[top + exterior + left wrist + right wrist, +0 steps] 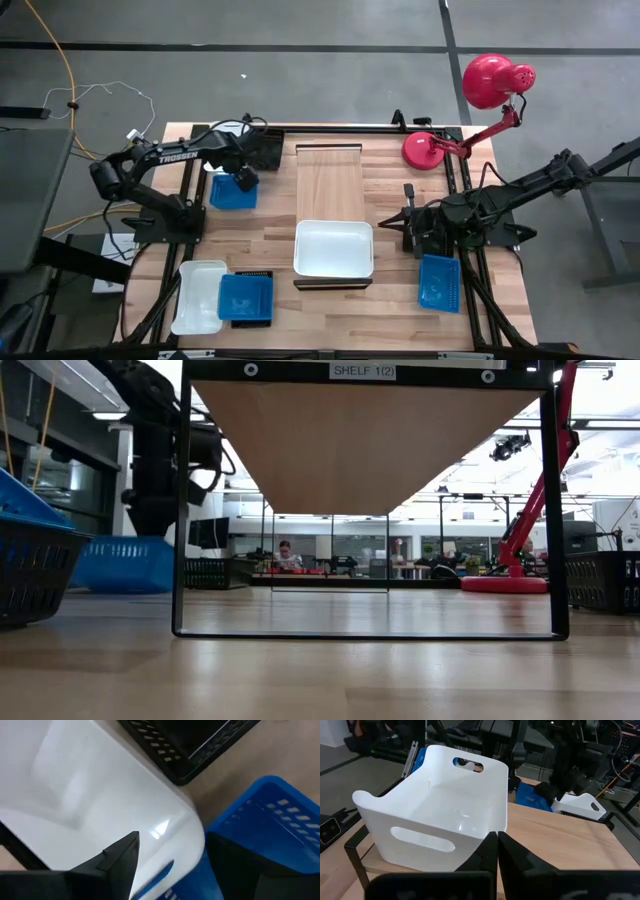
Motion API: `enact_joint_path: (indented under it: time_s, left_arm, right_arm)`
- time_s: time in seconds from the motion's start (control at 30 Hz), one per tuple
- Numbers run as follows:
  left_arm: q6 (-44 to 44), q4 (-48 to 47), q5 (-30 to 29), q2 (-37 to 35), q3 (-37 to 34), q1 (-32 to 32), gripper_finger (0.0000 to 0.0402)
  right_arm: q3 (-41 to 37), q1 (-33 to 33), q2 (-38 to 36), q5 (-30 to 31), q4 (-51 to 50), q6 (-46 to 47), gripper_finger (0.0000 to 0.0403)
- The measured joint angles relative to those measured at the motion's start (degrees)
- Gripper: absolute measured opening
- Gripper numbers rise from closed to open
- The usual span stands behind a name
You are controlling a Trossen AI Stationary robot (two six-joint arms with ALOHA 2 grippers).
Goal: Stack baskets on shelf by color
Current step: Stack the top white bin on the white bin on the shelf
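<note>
The pale shelf runs down the table's middle, and a white basket sits on its near end. My right gripper is shut and stands level just right of that basket's wall, a small gap away. My left gripper is open at the table's far left, above a blue basket that rests on the table. Its fingers stand on either side of that basket's far wall. A white basket and a black mesh basket lie just beyond.
Near the table's left front, a white basket lies beside a blue basket stacked on a black one. Another blue basket lies at the near right. A red lamp stands at the far right. The shelf's far half is bare.
</note>
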Motion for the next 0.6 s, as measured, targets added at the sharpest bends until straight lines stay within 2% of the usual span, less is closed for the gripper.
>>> enact_joint_path:
  time_s: [0.27,0.6]
  left_arm:
    - [1.1,2.6,-1.5,0.8,0.0,0.0,0.0201]
    - [1.5,2.0,-1.0,0.8,0.0,0.0,0.0126]
  right_arm:
    - [0.0,0.0,0.0,0.0,0.0,0.0,0.0000]
    - [0.0,0.0,0.0,0.2,-0.3,1.4,0.0000]
